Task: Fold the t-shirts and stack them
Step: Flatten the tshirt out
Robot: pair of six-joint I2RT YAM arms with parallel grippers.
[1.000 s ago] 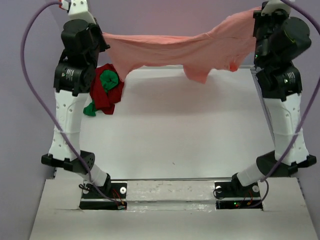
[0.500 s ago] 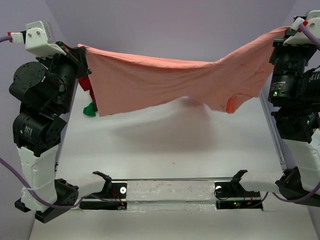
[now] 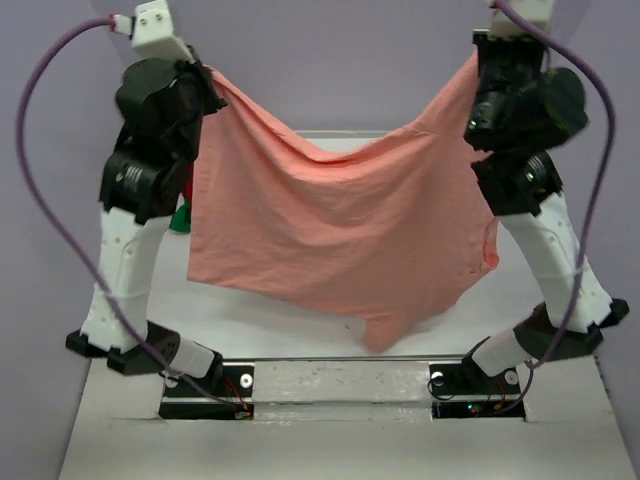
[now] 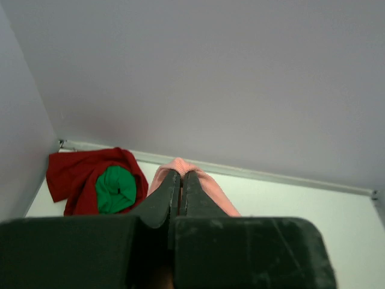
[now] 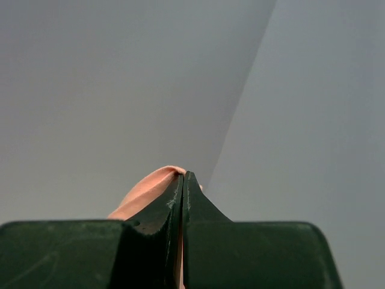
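Shirts heaped in the table's far left corner: dark red t-shirt bunched around bright green t-shirt. My left gripper is pinched tight on one upper corner of the salmon-pink t-shirt, my right gripper clamps the other; the cloth sags between them, hanging over the table

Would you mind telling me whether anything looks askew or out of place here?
The pink shirt hangs crooked between the left gripper and right gripper: its top sags and its lower edge dips toward the right. The green shirt lies bundled in the crumpled red shirt at the far left corner.
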